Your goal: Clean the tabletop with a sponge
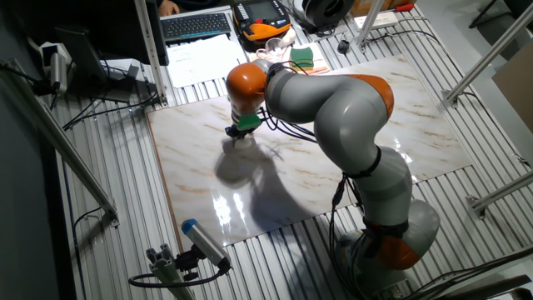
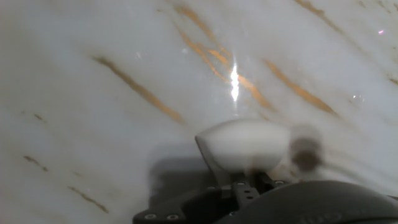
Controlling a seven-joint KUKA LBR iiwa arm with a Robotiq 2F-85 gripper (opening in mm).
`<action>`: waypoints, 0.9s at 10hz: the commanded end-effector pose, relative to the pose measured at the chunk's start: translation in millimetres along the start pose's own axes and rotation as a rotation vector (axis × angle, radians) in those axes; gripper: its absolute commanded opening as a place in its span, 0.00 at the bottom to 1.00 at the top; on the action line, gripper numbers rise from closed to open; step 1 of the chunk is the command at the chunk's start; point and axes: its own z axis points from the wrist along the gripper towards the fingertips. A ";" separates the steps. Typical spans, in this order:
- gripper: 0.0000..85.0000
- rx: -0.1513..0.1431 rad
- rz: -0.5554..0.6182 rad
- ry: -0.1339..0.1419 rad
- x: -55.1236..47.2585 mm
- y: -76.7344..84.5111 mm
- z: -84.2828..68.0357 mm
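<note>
Sponge (image 2: pixel 245 144) sits clamped in my claw (image 1: pixel 244 133), pressed flat onto the tabletop (image 1: pixel 191 158) so its face can wipe the marble.

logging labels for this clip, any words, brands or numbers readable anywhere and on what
None can be read.
Paper sheets by the keyboard: print too small.
Orange-black device: screen too small to read.
Sponge, gripper, tabletop: no markings visible.
</note>
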 end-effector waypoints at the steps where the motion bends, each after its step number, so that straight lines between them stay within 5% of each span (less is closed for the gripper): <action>1: 0.00 -0.002 -0.005 0.002 -2.3 -3.4 -1.1; 6: 0.00 -0.006 -0.021 0.005 -3.3 -12.8 3.8; 9: 0.00 -0.010 -0.021 0.017 7.6 -12.9 -0.8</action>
